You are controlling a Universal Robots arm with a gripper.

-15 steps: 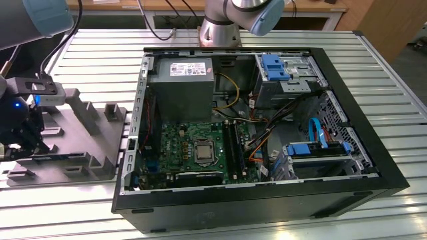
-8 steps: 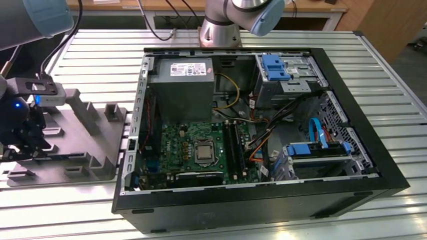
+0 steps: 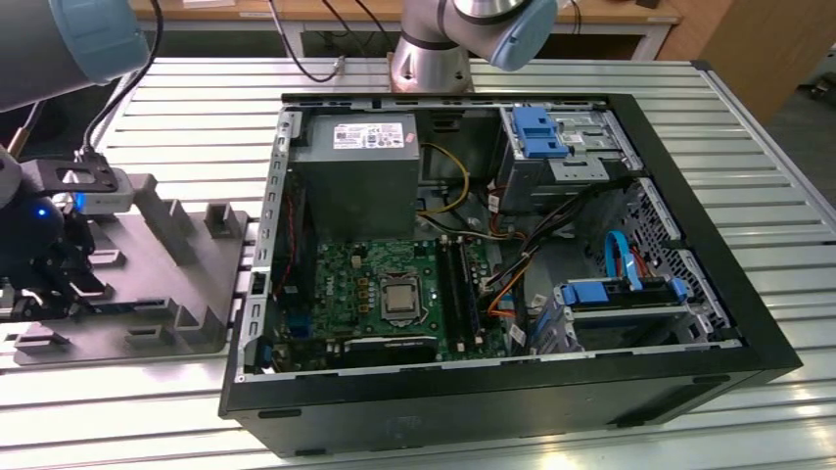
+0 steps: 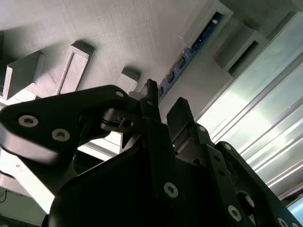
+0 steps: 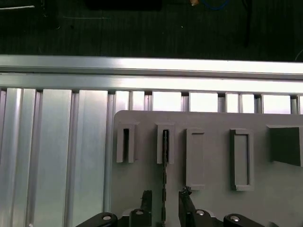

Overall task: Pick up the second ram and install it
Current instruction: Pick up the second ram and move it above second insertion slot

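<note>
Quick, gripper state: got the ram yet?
Gripper: open, one finger on each side of the ram, not clamped on it.

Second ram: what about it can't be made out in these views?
- First wrist view: the second ram stands edge-on, so its chips cannot be seen; its near end is lost at the picture's edge, between the open end effector tips.
- Second wrist view: the end effector's fingers cover the ram's near end.
- Exterior view: the arm's dark wrist covers part of the grey fixture, so the ram's seating is unclear.
</note>
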